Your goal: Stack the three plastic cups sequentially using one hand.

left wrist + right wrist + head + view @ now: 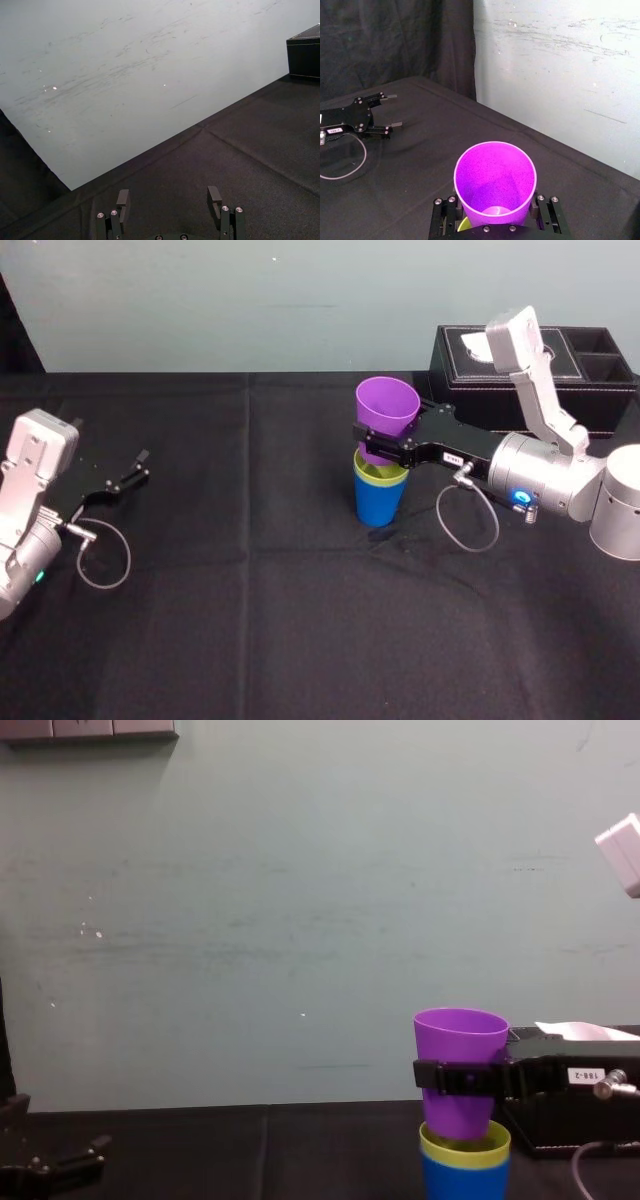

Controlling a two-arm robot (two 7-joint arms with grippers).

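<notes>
Currently, the right gripper [372,437] clamps the upright purple cup [386,405] from 3 o'clock, its base at the mouth of the yellow-green cup [380,472]. That cup is nested in the blue cup [380,504], near table [250,640] centre. The left gripper [140,465], fingers apart, rests at 9 o'clock.

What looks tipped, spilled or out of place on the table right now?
Nothing stands out. The right claw holds the purple cup upright, its base dipping into the yellow-green cup nested in the blue cup. The left claw is open at the table's left.
</notes>
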